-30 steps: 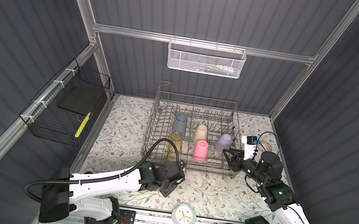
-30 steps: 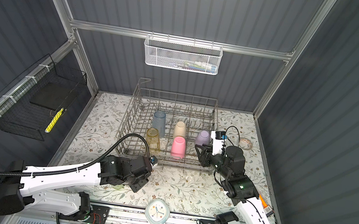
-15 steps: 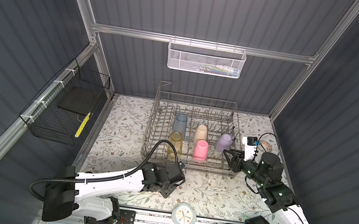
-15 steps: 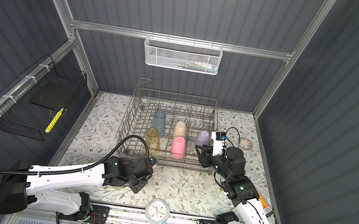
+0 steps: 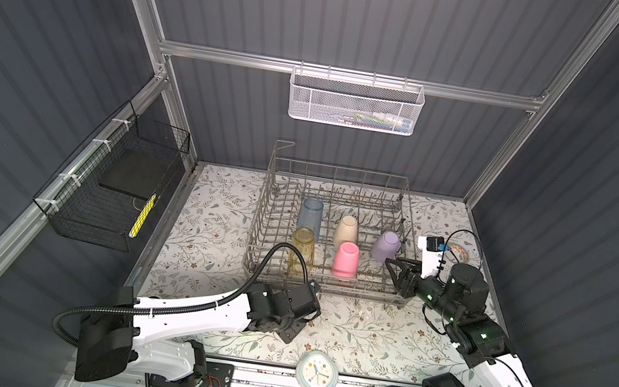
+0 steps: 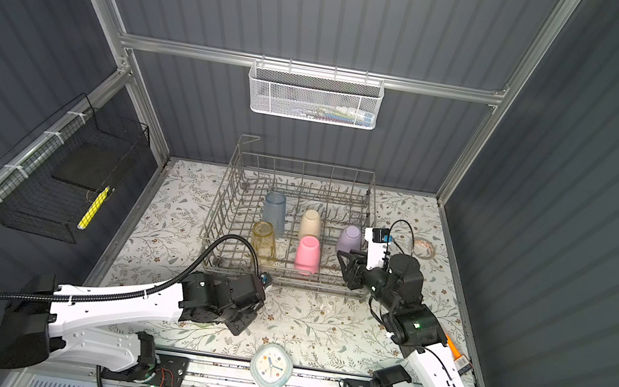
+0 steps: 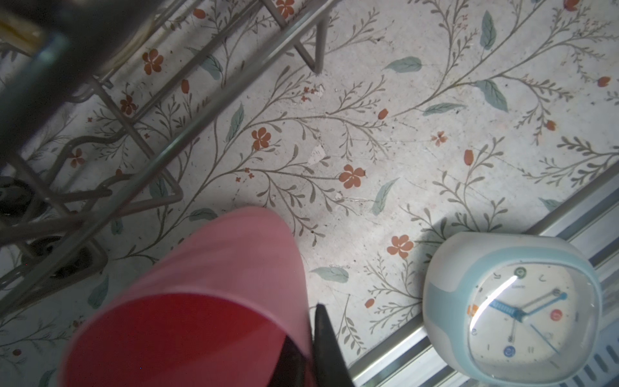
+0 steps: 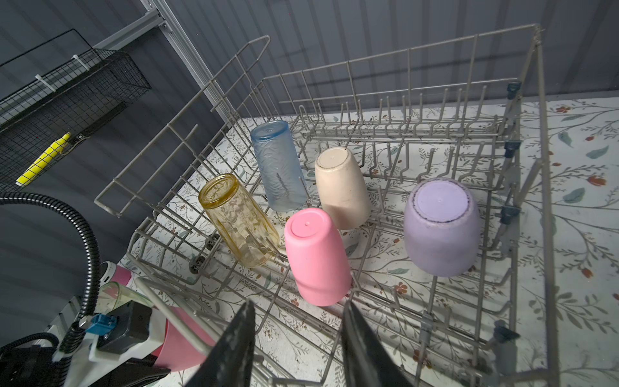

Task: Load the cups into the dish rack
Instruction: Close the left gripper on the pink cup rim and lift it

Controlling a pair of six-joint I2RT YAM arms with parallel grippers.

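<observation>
— Since you stand nearest the left arm, what goes down first?

— Item one: left gripper (image 7: 306,341), clenched on the lip of the held pink cup (image 7: 217,284). One finger is inside the mouth, one outside the wall. The mouth is at the jaws and the base away from them, so the long axis runs straight out ahead of the gripper. Whether the cup is clear of the floral mat (image 7: 402,100), I cannot tell.

— Beside it?

— Item two: clock (image 7: 512,311), off to one side of that gripper, apart from the cup. Item three: green cup (image 8: 117,295), close by the same wrist, outside the rack.

— And ahead?

— Item four: dish rack (image 5: 339,169), its front rail just beyond the held cup's base. The load spot lies forward of the left gripper and over that rail. My guess is the cup must also turn mouth-down.

— Contents?

— Near row: yellow cup (image 5: 303,246) and racked pink cup (image 5: 345,259), bases up. Beyond them: blue cup (image 5: 311,213), beige cup (image 5: 347,230), lavender cup (image 5: 385,246).

— Last entry?

— Right gripper (image 5: 393,270), jaws parted and empty, at the rack's front corner, well apart from the held cup. The left arm is plainly the nearer one.
</observation>
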